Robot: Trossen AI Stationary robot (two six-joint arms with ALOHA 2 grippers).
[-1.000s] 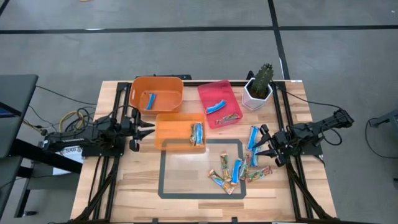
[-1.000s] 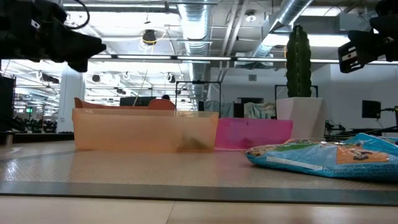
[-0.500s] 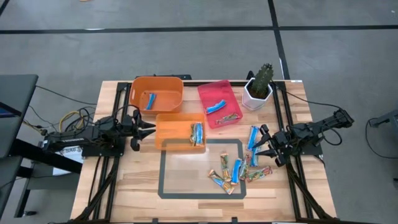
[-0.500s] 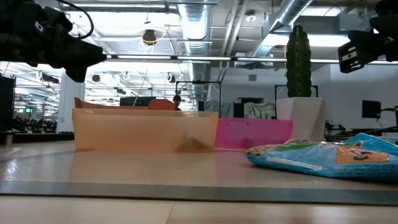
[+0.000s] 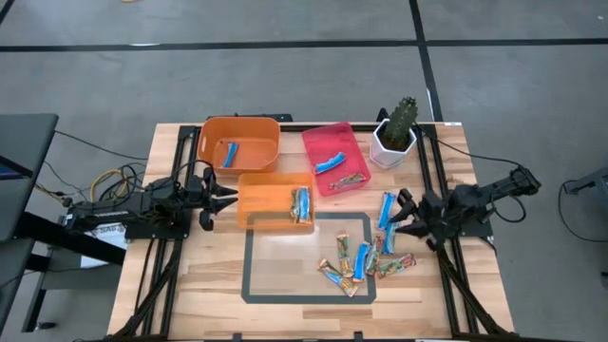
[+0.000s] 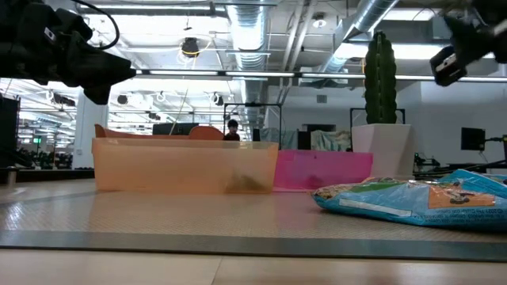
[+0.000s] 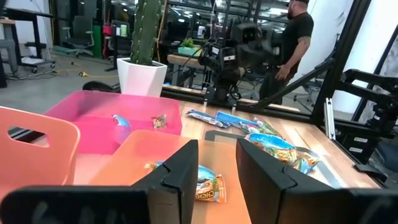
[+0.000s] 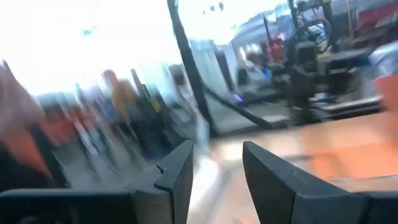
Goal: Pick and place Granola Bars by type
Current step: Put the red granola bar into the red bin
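Bars [image 5: 369, 258] loose on table, just beside right gripper [image 5: 403, 217], none held.

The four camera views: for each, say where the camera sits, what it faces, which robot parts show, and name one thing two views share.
High view: overhead, straight down on the table; both arms, left gripper, right gripper.
Low view: table height, facing the rectangular orange bin and the room; arms at the upper corners.
Left wrist view: on the left arm, across that bin towards the right arm; own fingers apart, empty.
Right wrist view: on the right arm, blurred; own fingers apart.
Shared: the cactus appears in high, low and left wrist views.
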